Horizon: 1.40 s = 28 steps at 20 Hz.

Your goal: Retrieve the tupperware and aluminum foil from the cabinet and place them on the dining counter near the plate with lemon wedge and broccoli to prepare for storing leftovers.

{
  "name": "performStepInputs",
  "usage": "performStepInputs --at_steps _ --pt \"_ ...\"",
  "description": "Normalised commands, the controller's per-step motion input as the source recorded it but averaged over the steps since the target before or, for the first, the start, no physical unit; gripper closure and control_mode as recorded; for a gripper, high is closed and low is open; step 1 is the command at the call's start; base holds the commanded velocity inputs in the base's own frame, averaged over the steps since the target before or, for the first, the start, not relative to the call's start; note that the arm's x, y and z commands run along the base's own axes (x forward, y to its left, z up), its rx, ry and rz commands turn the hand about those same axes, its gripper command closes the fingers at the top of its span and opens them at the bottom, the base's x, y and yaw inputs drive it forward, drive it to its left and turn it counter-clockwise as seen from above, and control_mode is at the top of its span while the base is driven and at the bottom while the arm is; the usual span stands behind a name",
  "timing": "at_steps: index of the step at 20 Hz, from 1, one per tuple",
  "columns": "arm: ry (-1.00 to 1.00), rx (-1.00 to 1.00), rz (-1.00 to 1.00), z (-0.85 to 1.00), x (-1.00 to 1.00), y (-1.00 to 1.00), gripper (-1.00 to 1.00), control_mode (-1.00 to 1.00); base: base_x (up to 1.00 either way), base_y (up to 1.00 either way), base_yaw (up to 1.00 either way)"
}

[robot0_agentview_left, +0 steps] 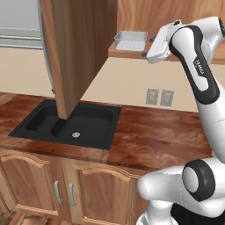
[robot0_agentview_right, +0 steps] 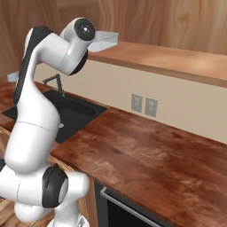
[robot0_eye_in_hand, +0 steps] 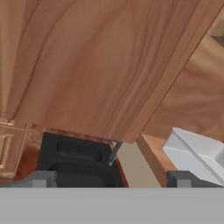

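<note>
Room: reddish-brown wood surface (robot0_agentview_left: 162, 136) runs along a cream wall w/ two outlets (robot0_agentview_left: 159, 97). Black sink (robot0_agentview_left: 72, 123) is set into it at left, grey faucet (robot0_agentview_right: 55, 83) behind it. Arched-panel lower doors (robot0_agentview_left: 66, 184) sit below the surface; a dark appliance front (robot0_agentview_right: 128, 213) shows under its edge in the right base view.

Above: cabinet (robot0_agentview_left: 176, 13) w/ door (robot0_agentview_left: 77, 48) swung wide open, hanging out over the sink. Tupperware (robot0_agentview_left: 131, 40) sits on the cabinet's wooden shelf (robot0_agentview_right: 177, 60), near the shelf's left end, upright, no lid.

Arm reaches up to shelf height; pincer (robot0_agentview_left: 151, 49) is just right of the tupperware, near it, contact unclear.

Hard to make out: pincer fingers mostly hidden behind the hand in both base views; only their dark tips show in the hand view, well apart, nothing seen between them. There the tupperware is cut off at the right edge, beside the right tip. In the right base view the arm covers most of it.
</note>
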Motion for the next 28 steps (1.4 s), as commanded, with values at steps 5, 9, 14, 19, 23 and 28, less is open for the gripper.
performStepInputs --at_steps 5,9,14,19,23,28 --pt "0.03 0.00 0.00 0.00 0.33 0.00 -1.00 -1.00 0.00 0.00 0.00" --pt "0.03 0.00 0.00 0.00 0.32 0.00 -1.00 -1.00 0.00 0.00 0.00" --pt "0.04 0.00 0.00 0.00 0.34 0.00 -1.00 -1.00 0.00 0.00 0.00" --pt "0.03 0.00 0.00 0.00 0.39 0.00 -1.00 -1.00 0.00 0.00 0.00" --pt "0.01 0.00 0.00 0.00 0.37 0.00 -1.00 -1.00 0.00 0.00 0.00" --pt "0.00 0.00 0.03 -0.03 0.36 -0.06 -1.00 -1.00 0.00 0.00 0.00"
